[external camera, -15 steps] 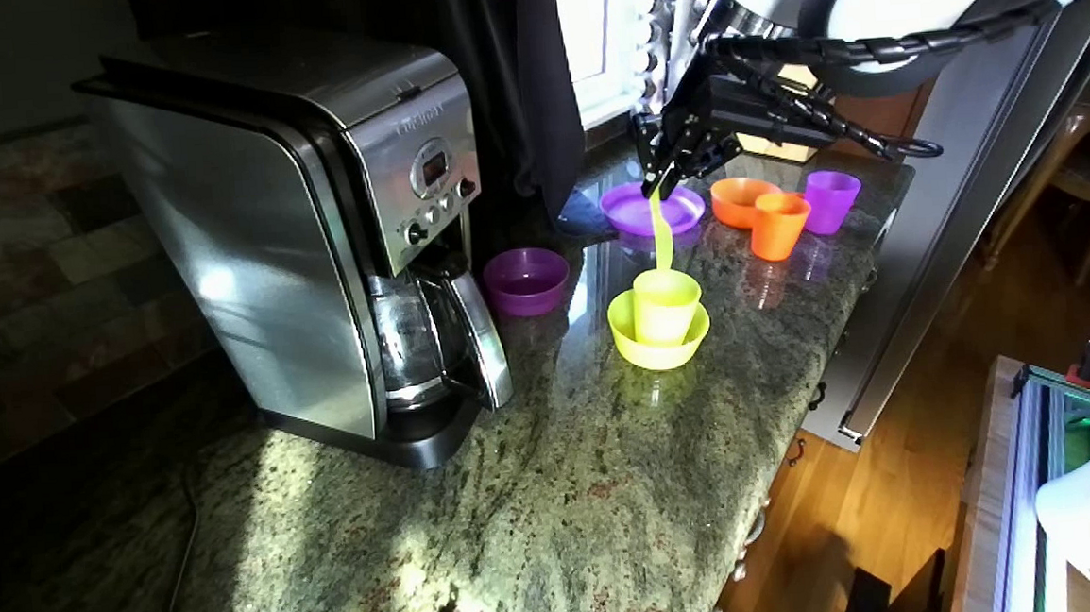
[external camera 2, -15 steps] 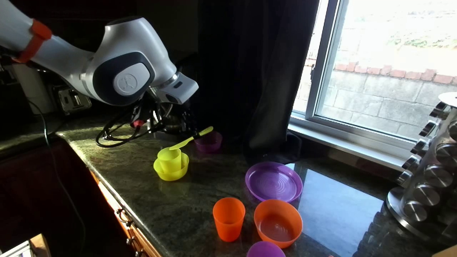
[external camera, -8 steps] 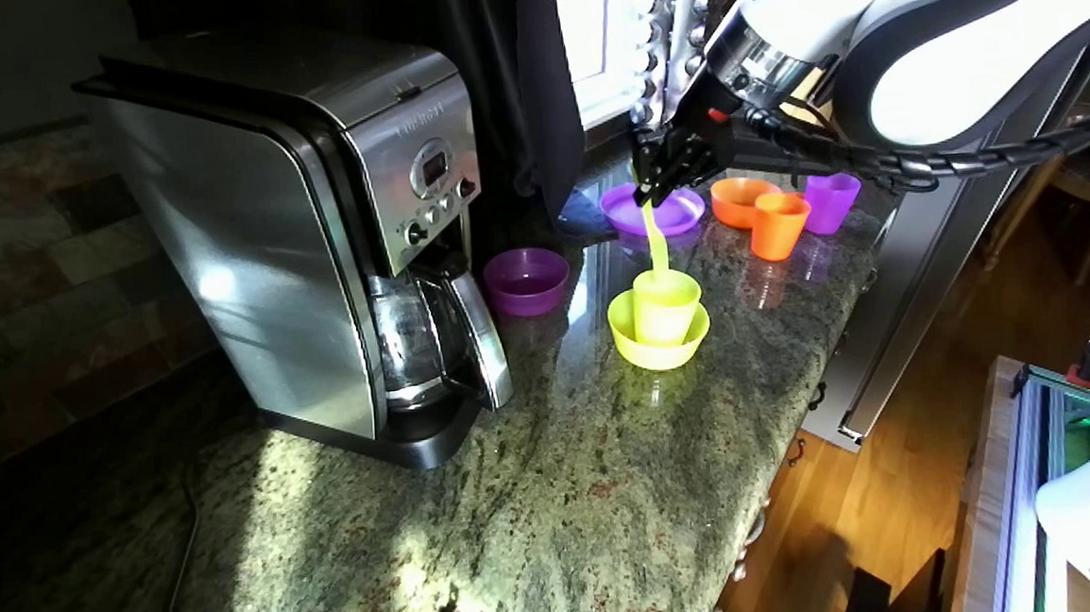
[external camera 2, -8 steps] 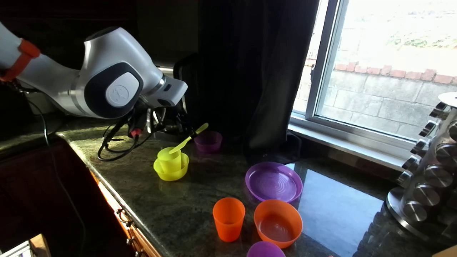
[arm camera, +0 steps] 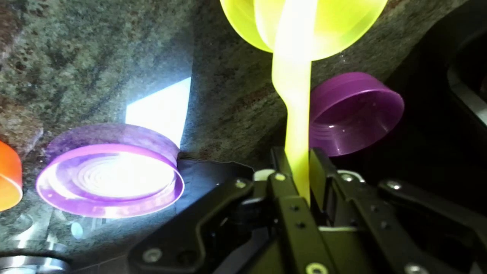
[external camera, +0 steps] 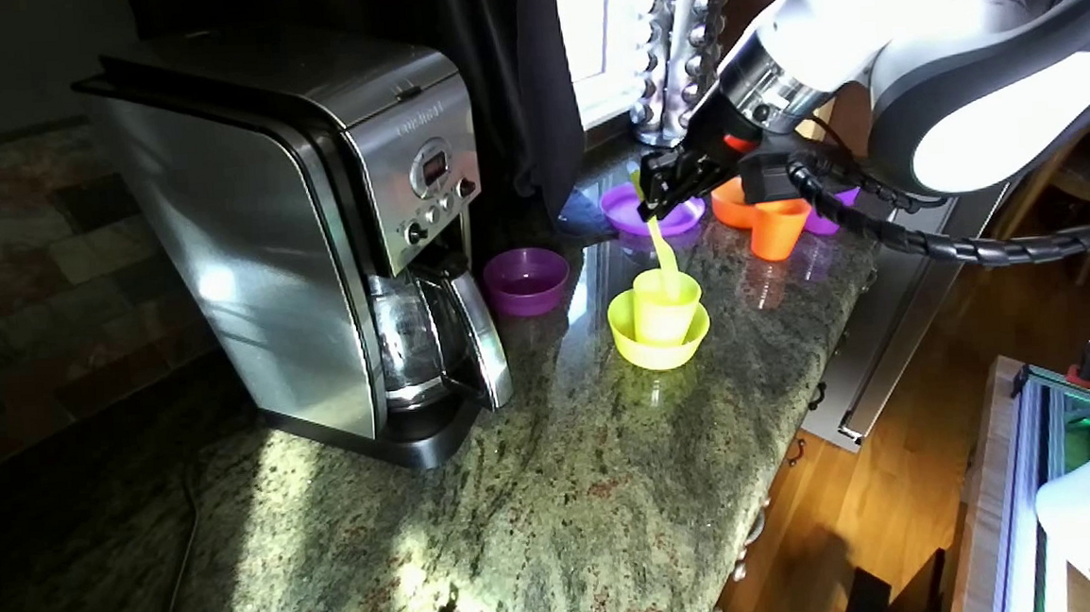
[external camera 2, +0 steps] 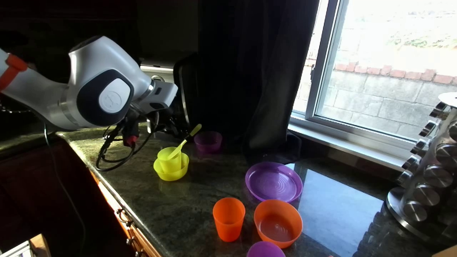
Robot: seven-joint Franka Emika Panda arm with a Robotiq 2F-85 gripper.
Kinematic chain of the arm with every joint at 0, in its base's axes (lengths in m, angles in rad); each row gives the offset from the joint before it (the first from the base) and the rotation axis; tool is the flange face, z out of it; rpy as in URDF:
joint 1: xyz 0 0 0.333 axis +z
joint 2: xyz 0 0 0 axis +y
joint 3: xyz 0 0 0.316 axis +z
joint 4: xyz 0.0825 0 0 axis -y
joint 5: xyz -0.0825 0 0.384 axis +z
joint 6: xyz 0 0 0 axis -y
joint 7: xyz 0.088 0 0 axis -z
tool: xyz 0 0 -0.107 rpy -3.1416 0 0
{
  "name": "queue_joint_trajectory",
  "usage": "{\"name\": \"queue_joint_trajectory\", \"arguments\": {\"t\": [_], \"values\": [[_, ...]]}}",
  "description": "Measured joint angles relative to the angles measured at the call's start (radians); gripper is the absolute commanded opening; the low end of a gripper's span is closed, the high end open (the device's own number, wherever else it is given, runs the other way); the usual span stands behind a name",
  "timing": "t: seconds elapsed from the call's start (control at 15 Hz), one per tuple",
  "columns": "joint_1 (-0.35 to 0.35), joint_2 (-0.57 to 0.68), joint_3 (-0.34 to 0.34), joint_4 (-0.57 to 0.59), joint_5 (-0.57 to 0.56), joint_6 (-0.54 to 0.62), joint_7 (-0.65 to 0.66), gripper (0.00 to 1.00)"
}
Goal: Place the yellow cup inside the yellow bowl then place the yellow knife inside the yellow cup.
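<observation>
The yellow knife slants over the yellow cup, its lower end within the outline of the cup's mouth in both exterior views; how deep it dips I cannot tell. In an exterior view its handle lies toward half past one and its blade toward half past seven; in the wrist view the blade points to twelve and covers part of the cup. The gripper pinches the handle, its jaws against both sides.

The cup stands in the yellow bowl, on the stone counter. With the cup as the dial's centre, in an exterior view a purple bowl lies at two o'clock, near; a rack of metal-capped jars at three, well apart; a purple dish between three and four; an orange bowl at four, just beside the dish; an orange cup and a purple cup near half past four. In an exterior view the coffee maker sits between nine and ten; the white arm, at one to two, hides part of the orange bowl and purple cup.
</observation>
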Motion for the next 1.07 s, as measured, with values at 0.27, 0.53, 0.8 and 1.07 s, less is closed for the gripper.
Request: {"name": "queue_joint_trajectory", "arguments": {"t": [0.27, 0.53, 0.8, 1.07], "values": [[-0.047, -0.012, 0.049, 0.000, -0.060, 0.003, 0.013, 0.05], [-0.091, -0.022, 0.100, -0.001, -0.095, 0.003, 0.044, 0.05], [-0.127, -0.022, 0.154, -0.003, -0.111, 0.003, 0.074, 0.05], [-0.166, -0.021, 0.206, -0.003, -0.117, 0.003, 0.113, 0.05]]}}
